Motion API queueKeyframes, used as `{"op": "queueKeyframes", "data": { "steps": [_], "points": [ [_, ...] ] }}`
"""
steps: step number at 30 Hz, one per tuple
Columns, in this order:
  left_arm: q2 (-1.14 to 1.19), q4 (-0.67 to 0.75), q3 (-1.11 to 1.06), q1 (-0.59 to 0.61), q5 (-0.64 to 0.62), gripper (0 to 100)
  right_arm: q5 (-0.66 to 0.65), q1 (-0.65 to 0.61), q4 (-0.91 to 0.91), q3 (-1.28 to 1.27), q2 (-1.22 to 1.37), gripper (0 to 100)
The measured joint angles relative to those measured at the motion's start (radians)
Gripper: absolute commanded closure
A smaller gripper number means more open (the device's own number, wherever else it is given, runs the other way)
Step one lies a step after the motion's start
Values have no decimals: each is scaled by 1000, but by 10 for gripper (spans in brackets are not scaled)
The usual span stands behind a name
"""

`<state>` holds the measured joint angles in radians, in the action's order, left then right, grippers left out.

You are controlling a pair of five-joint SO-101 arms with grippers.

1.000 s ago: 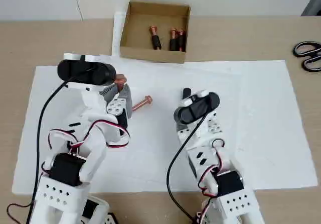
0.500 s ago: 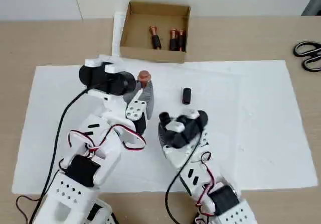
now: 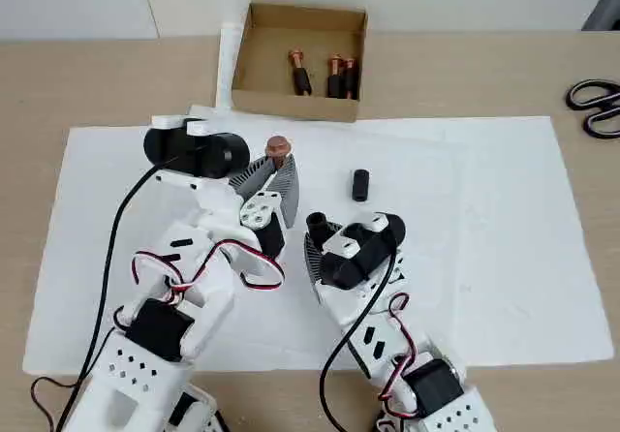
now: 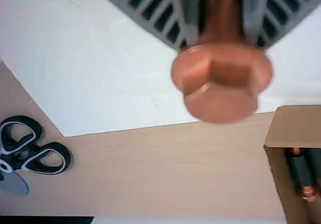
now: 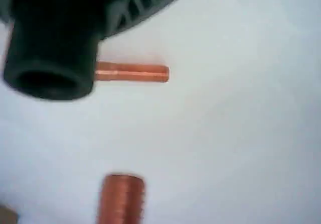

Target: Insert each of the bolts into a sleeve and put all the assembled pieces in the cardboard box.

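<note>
Two end effectors sit mid-frame over the white sheet (image 3: 504,258). The left end effector (image 3: 277,166) is clamped on a bolt (image 3: 278,146), long axis upright and head up. The right end effector (image 3: 316,235) grips a sleeve (image 3: 317,223), open end up, just beside the bolt. A spare sleeve (image 3: 360,184) lies on open sheet, pointing toward the cardboard box (image 3: 254,54) at upper centre. The box holds three assembled pieces (image 3: 334,77). Scissors (image 3: 593,103) lie at the bench (image 3: 77,74) right edge.
</note>
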<state>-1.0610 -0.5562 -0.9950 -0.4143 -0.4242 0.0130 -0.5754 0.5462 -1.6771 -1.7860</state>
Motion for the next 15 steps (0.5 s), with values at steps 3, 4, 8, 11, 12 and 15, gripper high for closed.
{"op": "queueKeyframes", "data": {
  "steps": [3,4,8,11,12,15],
  "points": [
    [0,0,0,-9,0,994,0,0,0,0,0,994],
    [0,0,0,-21,0,994,0,0,0,0,0,994],
    [0,11,-2,-54,0,994,0,0,0,0,0,994],
    [0,38,-25,-58,0,994,0,0,0,0,0,994],
    [0,44,-32,-61,0,994,0,0,0,0,0,994],
    [0,51,-55,-64,0,994,0,0,0,0,0,994]
  ]
}}
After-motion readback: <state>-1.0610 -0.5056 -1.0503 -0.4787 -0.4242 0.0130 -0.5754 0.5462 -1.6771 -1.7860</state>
